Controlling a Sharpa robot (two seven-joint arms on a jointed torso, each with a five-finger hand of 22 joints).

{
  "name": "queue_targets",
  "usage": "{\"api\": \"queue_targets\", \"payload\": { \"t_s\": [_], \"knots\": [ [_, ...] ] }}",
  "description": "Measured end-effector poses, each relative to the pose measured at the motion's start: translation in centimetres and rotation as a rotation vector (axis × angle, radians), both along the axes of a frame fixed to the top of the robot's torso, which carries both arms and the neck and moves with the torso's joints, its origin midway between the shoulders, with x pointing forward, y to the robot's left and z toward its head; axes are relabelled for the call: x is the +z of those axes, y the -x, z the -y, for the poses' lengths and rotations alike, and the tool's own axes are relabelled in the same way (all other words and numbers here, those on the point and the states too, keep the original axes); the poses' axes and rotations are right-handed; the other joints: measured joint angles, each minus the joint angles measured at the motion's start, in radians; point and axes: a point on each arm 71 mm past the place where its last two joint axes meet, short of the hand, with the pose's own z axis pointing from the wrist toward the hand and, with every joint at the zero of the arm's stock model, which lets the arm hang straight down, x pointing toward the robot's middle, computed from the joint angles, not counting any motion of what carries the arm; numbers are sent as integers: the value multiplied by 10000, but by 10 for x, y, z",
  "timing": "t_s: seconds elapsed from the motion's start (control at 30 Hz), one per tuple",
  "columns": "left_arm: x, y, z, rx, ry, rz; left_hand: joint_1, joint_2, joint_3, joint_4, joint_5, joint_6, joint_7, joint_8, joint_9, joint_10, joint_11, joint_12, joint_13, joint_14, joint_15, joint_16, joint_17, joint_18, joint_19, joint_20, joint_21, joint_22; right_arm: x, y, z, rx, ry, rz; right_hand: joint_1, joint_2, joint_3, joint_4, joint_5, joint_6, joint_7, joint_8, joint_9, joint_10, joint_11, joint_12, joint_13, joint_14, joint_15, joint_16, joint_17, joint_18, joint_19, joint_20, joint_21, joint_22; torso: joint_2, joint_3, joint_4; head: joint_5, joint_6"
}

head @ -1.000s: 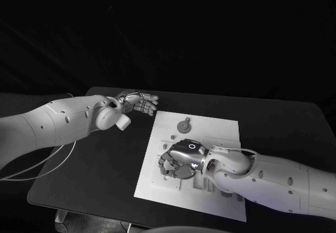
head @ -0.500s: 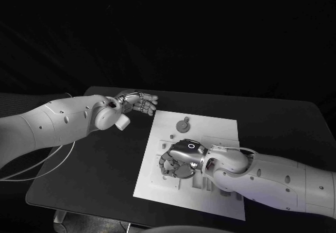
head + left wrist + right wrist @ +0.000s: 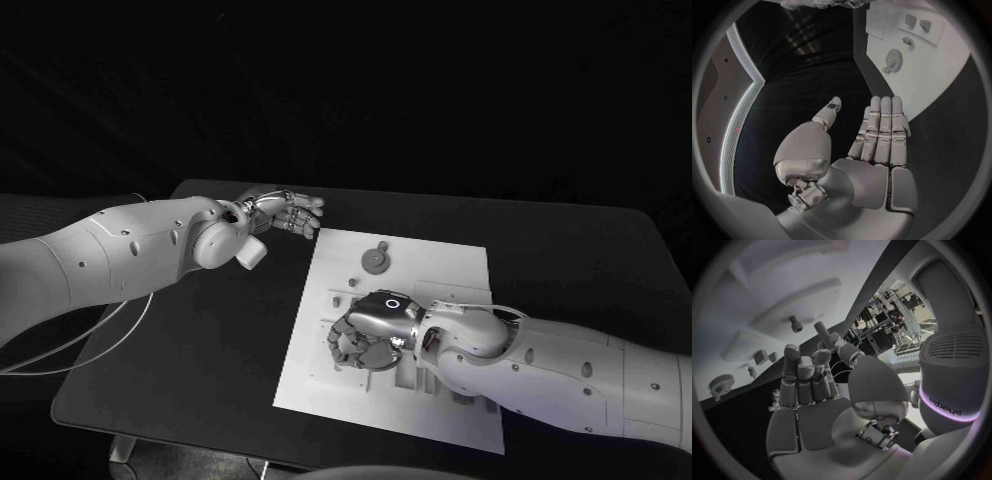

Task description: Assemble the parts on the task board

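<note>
The white task board (image 3: 433, 262) lies in the middle of the black table. A round gear part (image 3: 378, 259) rests near its far edge, also seen as the gear (image 3: 892, 61) from the left wrist. My right hand (image 3: 369, 330) hovers palm-down over the board's left-middle area, fingers curled in toward the thumb, pinching a small peg. Just past its fingertips a short peg (image 3: 795, 323) stands on the board (image 3: 748, 305). My left hand (image 3: 289, 212) is held flat off the board's far left corner, fingers (image 3: 879, 130) straight and empty.
Small block-like parts (image 3: 916, 22) and slots sit on the board's near half, partly hidden under my right forearm (image 3: 548, 365). Small pieces (image 3: 761, 357) lie beside the right hand. Black tabletop (image 3: 216, 340) surrounds the board.
My right hand has shifted slightly toward the board's left edge. The left hand has not moved.
</note>
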Motion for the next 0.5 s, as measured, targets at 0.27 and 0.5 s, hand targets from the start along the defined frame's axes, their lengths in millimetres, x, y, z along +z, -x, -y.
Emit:
{"api": "queue_targets", "payload": {
  "t_s": [0.27, 0.5],
  "knots": [
    [0, 0, 0, 7, -18, -17, 0, 0, 0, 0, 0, 0, 0, 0, -3, 0, 0, 0, -1, 0, 0, 0, -1, -1, 0, 0, 0, -8, -2, 2, -1, 38, 77, -112, 10, 10, -2, -2, 34, 3, -3, 0, 0, 0, 0, 0, 0, 18, 13, 0, 1, -41, 0, 0, 0, 0, 0, 7, -3, -20, -7],
    [0, 0, 1, 6, -33, -46, 0, 0, 0, 0, 0, 0, 0, 0, -9, 0, 0, 0, -2, 0, 0, 0, -1, -3, 0, 0, 0, -8, -7, 1, 1, -40, 159, -223, 10, 10, -4, -4, 34, 4, -3, 0, 0, 0, 0, 0, 1, 21, 12, 0, 1, -45, -1, 1, 0, 0, 1, 5, -4, -6, -47]
  ]
}}
